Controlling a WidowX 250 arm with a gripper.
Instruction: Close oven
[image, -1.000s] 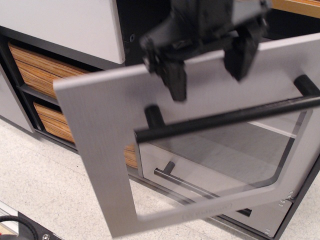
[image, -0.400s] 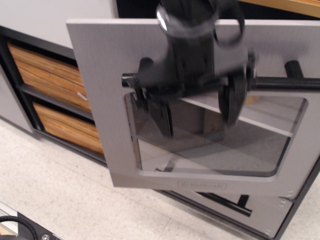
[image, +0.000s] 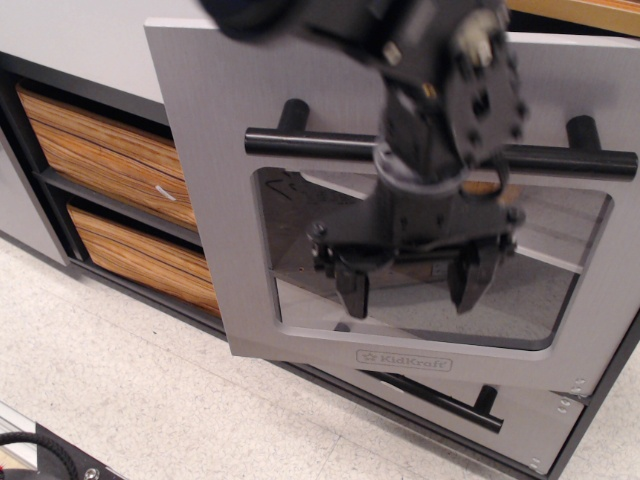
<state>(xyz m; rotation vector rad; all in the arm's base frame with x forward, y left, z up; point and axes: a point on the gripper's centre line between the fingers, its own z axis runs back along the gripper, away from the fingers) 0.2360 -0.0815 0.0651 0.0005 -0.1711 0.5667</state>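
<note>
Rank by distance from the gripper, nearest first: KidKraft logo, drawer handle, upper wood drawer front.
Measured from the gripper:
1. KidKraft logo, just below the fingertips on the oven door.
2. Drawer handle, lower, slightly right.
3. Upper wood drawer front, far left.

View count: 1 camera is covering the scene
Position: sitting high, close in front of the oven (image: 300, 150)
Facing: looking slightly down at its door, floor (image: 110, 370) showing below
</note>
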